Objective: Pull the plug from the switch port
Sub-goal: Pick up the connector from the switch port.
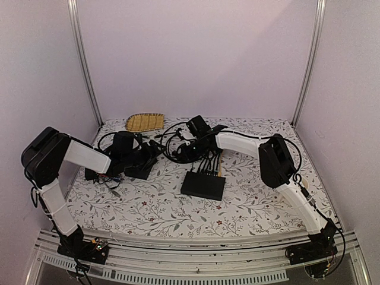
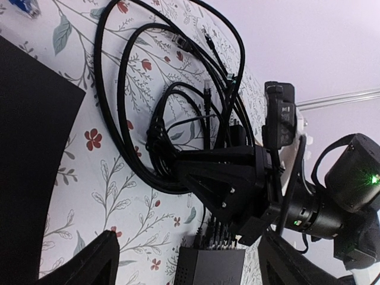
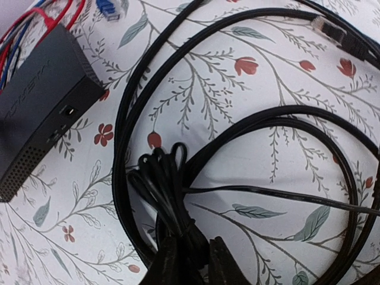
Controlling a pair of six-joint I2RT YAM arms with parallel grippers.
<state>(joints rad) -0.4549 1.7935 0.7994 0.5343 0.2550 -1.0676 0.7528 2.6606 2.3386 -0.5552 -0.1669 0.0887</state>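
The switch [image 1: 203, 185] is a flat black box lying mid-table, with several black plugs [image 1: 208, 171] in the sockets along its far edge. It also shows at the bottom of the left wrist view [image 2: 212, 267], with its row of plugs [image 2: 238, 240]. My right gripper [image 1: 183, 152] hovers behind the switch, its fingers [image 3: 169, 264] shut on a tied bundle of black cable [image 3: 175, 196]. My left gripper [image 1: 147, 159] is left of the switch, wide open and empty [image 2: 189, 237], facing the switch and the right gripper's body [image 2: 237, 178].
Loose black cable loops [image 2: 136, 89] lie behind the switch. A thin black slab [image 2: 29, 148] lies by the left gripper. A dark grey box [image 3: 41, 101] with red and blue wires lies further left. A straw-coloured tray [image 1: 145, 122] stands at the back.
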